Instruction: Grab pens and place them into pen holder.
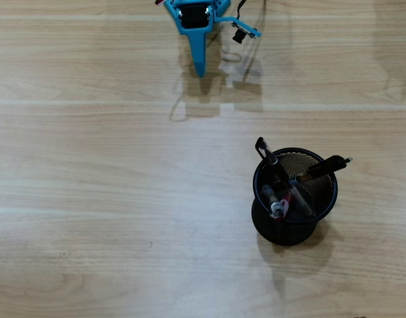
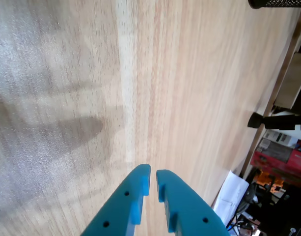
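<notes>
1. Close to the wrist camera, the blue jaws of the gripper [image 2: 153, 178] are almost closed and hold nothing.
2. Farther away, the pens [image 1: 287, 191] stand in the pen holder [image 1: 327, 205] on the surface [image 1: 110, 199].
3. I judge the task finished; next only retreat.

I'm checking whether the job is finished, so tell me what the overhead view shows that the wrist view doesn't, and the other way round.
Only the overhead view shows the pens, all standing in the whole pen holder, with none lying on the table.

Only the wrist view shows the two blue fingers up close, nearly touching with nothing between them, plus clutter beyond the table's edge.

Both show the gripper over bare wood; the wrist view catches just the holder's edge at the top.
</notes>
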